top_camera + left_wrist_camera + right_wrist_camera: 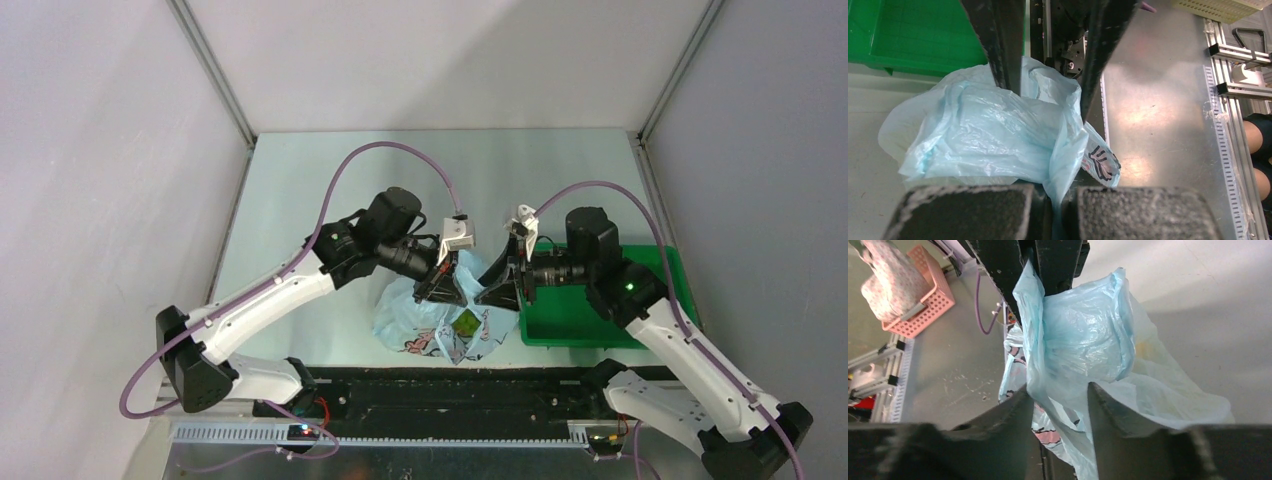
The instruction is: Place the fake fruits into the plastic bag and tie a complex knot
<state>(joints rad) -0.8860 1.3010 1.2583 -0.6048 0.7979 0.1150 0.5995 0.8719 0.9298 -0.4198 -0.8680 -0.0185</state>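
Observation:
The light-blue plastic bag (pixel 425 318) lies crumpled near the table's front edge, between both grippers. Light-green grapes (pixel 466 323) show through its open gap. I cannot make out the yellow fruit. My left gripper (pixel 441 286) is shut on a twisted strip of the bag (pixel 998 130), which runs down between its pads (pixel 963 210). My right gripper (pixel 499 287) is open. Its fingers (pixel 1013 410) straddle a fold of the bag (pixel 1083 335) just opposite the left gripper. The bag's pink-and-dark print (pixel 1102 162) faces the front edge.
A rigid green tray (pixel 590 318) stands right of the bag, under my right arm, and shows in the left wrist view (pixel 913 35). A black and metal rail (pixel 430 400) runs along the near edge. A pink basket (pixel 923 300) sits beyond the table.

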